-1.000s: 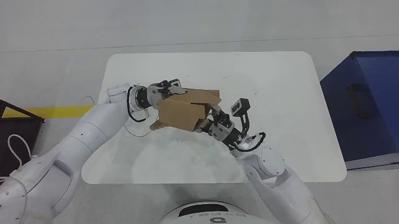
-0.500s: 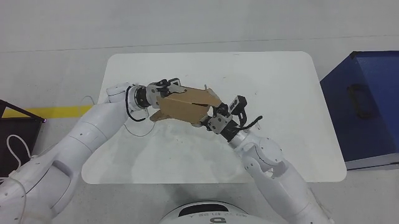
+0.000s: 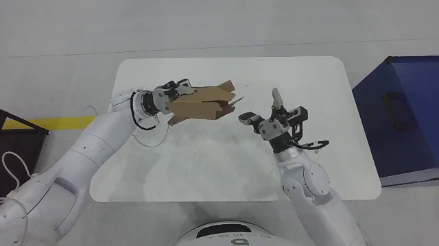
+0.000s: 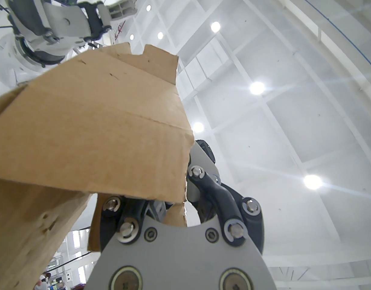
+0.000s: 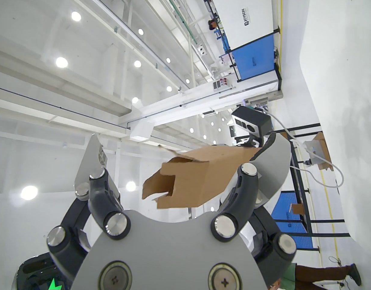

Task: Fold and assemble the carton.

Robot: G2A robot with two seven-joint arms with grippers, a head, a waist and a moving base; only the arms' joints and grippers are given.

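Cardboard carton, partly folded with loose flaps at one end, is held over the white table, left of its middle. The left gripper is clamped on the carton's other end, its forearm angled in from the table's left edge. The right gripper faces the flaps from near by without touching them, fingers spread wide and holding nothing

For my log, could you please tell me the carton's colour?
The carton is plain brown, clearest in the left wrist view.
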